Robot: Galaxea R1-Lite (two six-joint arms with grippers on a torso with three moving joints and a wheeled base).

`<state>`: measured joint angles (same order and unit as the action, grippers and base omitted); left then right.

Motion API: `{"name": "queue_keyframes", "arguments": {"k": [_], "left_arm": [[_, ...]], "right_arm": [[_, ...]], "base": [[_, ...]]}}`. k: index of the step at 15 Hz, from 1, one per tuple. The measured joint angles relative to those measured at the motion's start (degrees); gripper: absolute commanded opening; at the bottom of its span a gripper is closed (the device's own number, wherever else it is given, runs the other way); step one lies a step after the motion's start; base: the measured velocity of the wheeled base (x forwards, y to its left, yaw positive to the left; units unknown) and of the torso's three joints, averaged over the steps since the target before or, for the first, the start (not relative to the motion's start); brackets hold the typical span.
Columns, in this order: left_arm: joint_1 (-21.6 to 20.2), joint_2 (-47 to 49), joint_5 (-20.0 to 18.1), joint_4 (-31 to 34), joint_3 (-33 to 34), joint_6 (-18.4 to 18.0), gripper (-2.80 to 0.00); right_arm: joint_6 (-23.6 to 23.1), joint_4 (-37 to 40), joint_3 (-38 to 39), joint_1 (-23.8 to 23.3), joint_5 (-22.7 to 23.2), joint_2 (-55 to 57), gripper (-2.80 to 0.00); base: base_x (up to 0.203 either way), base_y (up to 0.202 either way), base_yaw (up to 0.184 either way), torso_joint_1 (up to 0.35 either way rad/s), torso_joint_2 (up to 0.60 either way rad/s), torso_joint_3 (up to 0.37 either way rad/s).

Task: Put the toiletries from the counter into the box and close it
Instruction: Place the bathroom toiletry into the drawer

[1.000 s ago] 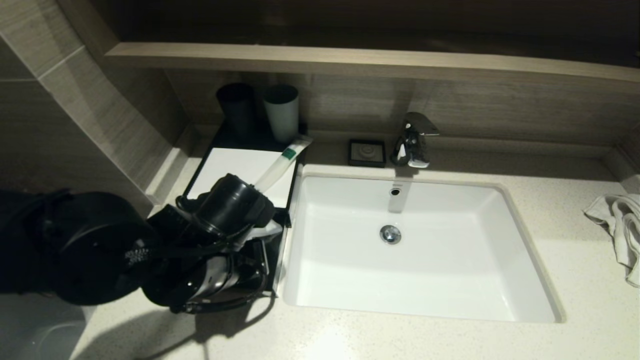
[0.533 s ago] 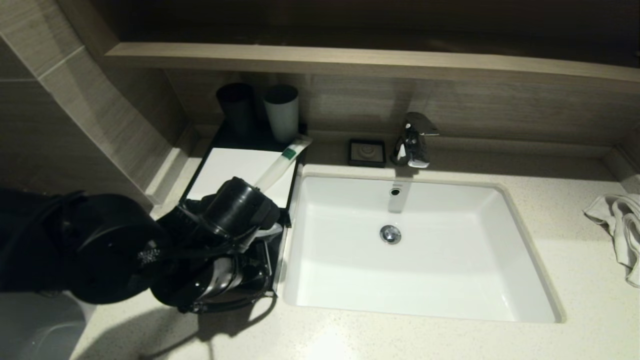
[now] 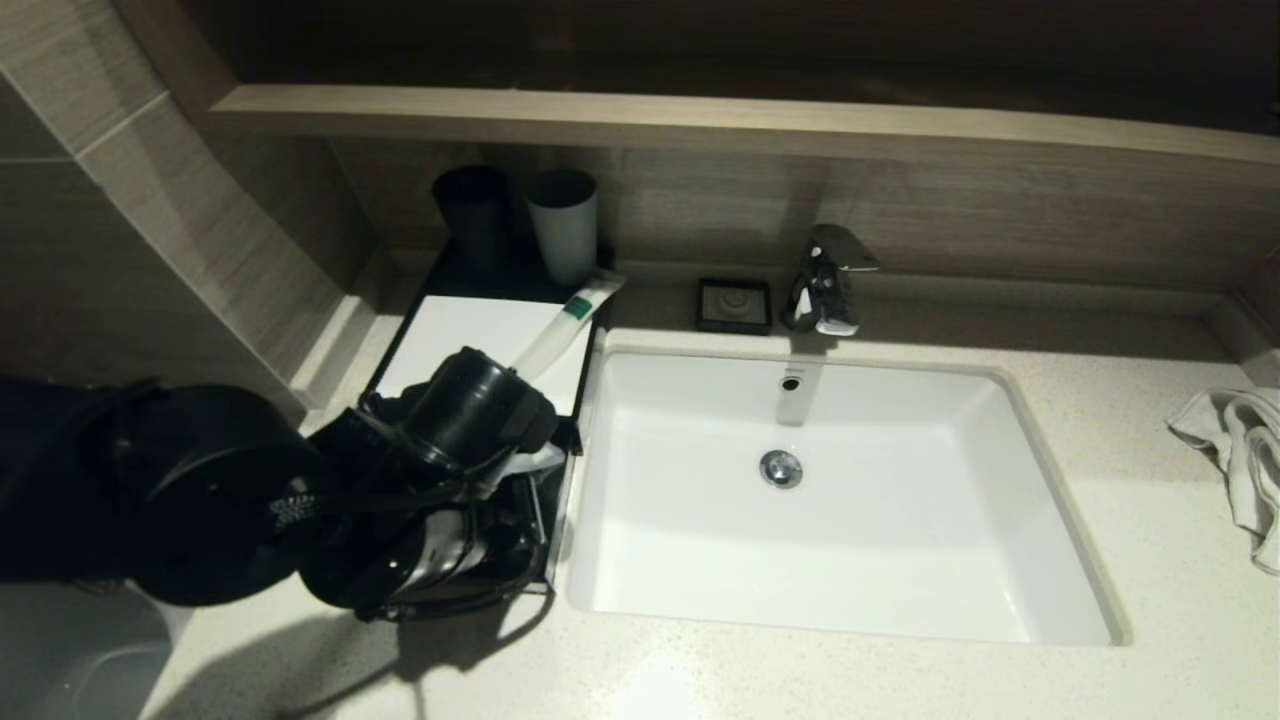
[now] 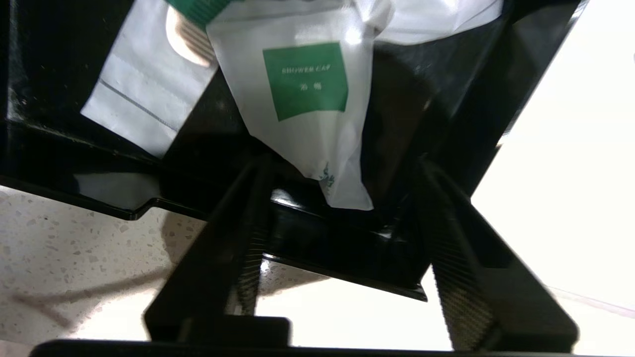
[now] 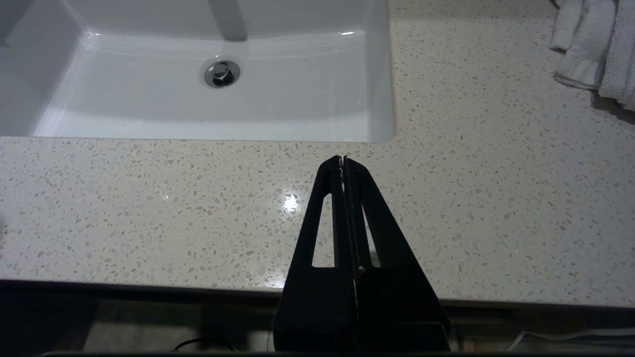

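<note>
Left gripper (image 4: pixel 342 208) is seen open over the drawer (image 4: pixel 347 248); shower-cap sachet (image 4: pixel 307 99) is dropped in. Long sachet (image 3: pixel 560 325) is left on the box (image 3: pixel 450 330); drawer not yet closed. Right gripper (image 5: pixel 343 161) is parked shut.

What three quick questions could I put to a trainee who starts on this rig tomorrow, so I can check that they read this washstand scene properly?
1. True or false: the right pincer is shut, over the counter.
2. Where does the shower-cap sachet lie, in front of the open left pincer?
A. in the sink
B. in the box's pulled-out drawer
C. on the towel
3. Fill in: the long slim sachet lies across the box's white ___ panel.

Key: 1 true; 2 B; 3 top.
</note>
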<state>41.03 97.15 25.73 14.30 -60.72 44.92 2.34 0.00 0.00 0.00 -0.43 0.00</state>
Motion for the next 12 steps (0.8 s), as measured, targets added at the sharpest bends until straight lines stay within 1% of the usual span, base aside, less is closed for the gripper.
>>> {"name": "queue_keyframes", "arguments": {"k": [5, 6, 11, 12], "left_arm": [[-0.1, -3.4, 0.8, 0.0, -1.6, -1.3, 0.00], [-0.2, -4.0, 1.0, 0.1, -2.1, -2.3, -2.80], [-0.6, -5.1, 1.4, -0.3, -4.7, -7.5, -2.80], [-0.7, -5.1, 1.4, -0.4, -5.3, -9.1, -2.80]], "right_arm": [[0.0, 0.0, 0.0, 0.0, 0.0, 0.0, -2.80], [0.0, 0.0, 0.0, 0.0, 0.0, 0.0, -2.80], [0.0, 0.0, 0.0, 0.0, 0.0, 0.0, -2.80], [0.0, 0.0, 0.0, 0.0, 0.0, 0.0, -2.80]], "base": [[0.000, 0.000, 0.000, 0.000, 0.00, 0.000], [0.000, 0.000, 0.000, 0.000, 0.00, 0.000], [0.000, 0.000, 0.000, 0.000, 0.00, 0.000], [0.000, 0.000, 0.000, 0.000, 0.00, 0.000]]}}
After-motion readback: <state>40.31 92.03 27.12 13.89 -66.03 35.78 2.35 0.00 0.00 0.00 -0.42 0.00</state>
